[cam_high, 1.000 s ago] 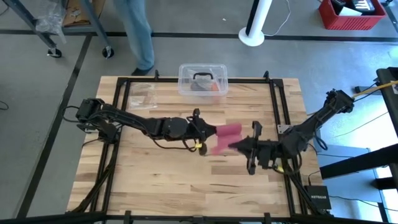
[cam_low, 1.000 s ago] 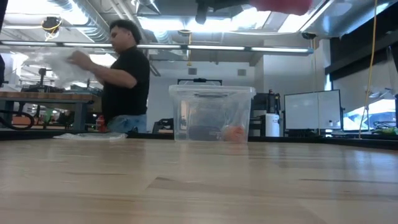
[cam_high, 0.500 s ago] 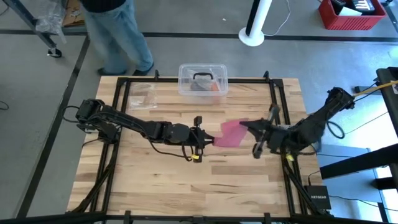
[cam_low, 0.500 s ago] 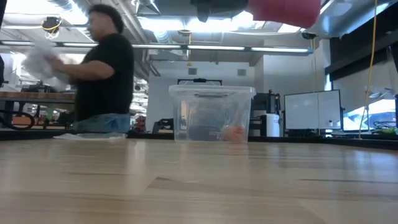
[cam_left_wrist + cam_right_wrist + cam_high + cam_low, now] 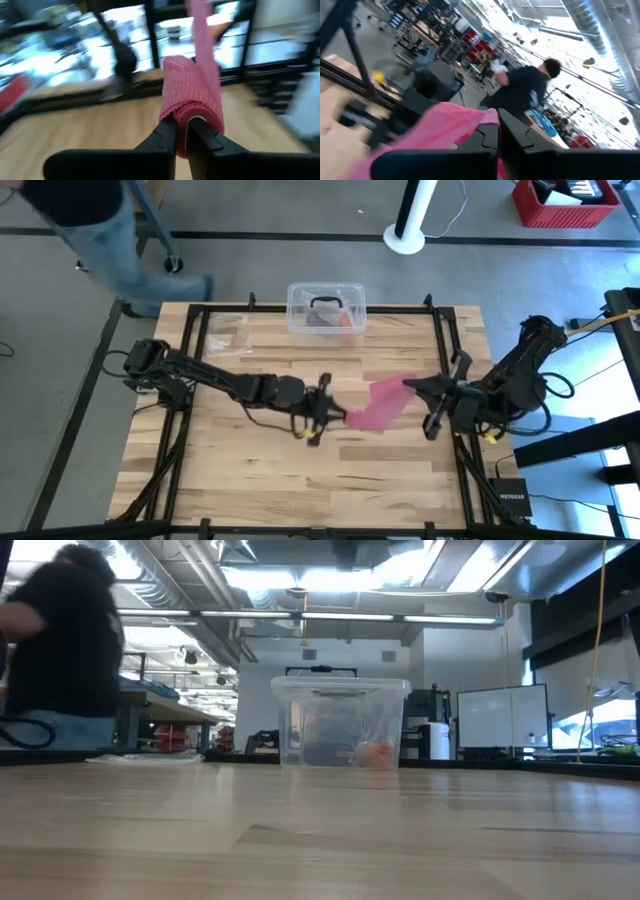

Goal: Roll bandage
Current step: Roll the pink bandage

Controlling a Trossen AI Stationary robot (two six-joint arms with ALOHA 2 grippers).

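Note:
The pink bandage point(image 5: 378, 402) is a strip stretched between my two grippers above the middle of the table, too high for the low view. My left gripper point(image 5: 334, 411) is shut on its left end, which is wound into a small roll point(image 5: 192, 90). My right gripper point(image 5: 410, 385) is shut on its right end point(image 5: 447, 125). My left gripper pinches the rolled end of the bandage point(image 5: 196, 114) between its two fingers, with several layers wrapped around the fingertips. The fingers come level from the table's left. The strip point(image 5: 201, 35) runs on from the roll toward the other arm, clear of the table. My right gripper pinches the bandage's other end point(image 5: 479, 120) between its two fingers, coming roughly level from the table's right. The cloth spreads out wide beyond the fingertips, clear of the table. One layer or several, I cannot tell.
A clear plastic box with a black handle point(image 5: 325, 308) stands at the table's far edge, also in the low view point(image 5: 340, 725). A small clear plastic bag point(image 5: 228, 332) lies at the far left. A person point(image 5: 90, 220) walks on the floor beyond the far left corner.
My right gripper has gone toward the table's right edge with its end of the bandage, and my left gripper a little toward the near edge. The bunched bandage has been drawn out into a longer strip and has risen out of the low view. The person has walked left.

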